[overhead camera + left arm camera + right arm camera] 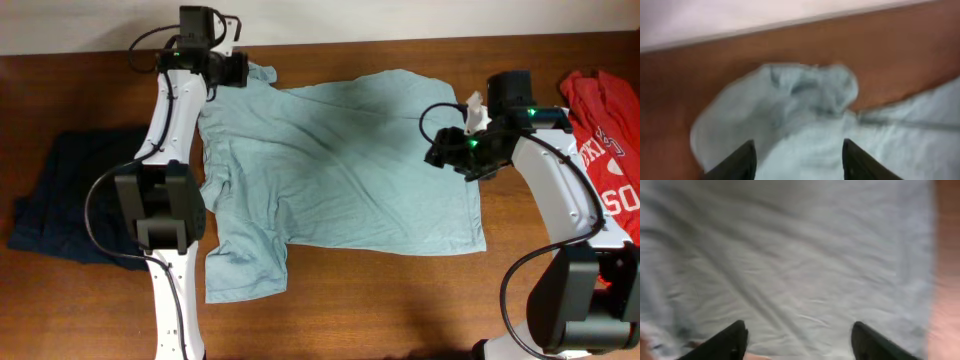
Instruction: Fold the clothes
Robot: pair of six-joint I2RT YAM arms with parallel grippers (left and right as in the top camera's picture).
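Teal T-shirt point(340, 170) lies spread out mid-surface point(400, 310). Left hand point(799, 161) is released, fingers point(742, 162) wide apart over the bunched sleeve point(790, 95) at the shirt's 11 o'clock; finger bases are cut off at frame bottom. Right hand point(800, 341) is also released, over the hem side at 3 o'clock; the view is blurred, but it is clear of the cloth. Navy garment point(60, 200) at 9 o'clock is partly hidden by left arm point(170, 130). Red shirt point(605, 140) is cut off at the 3 o'clock edge.
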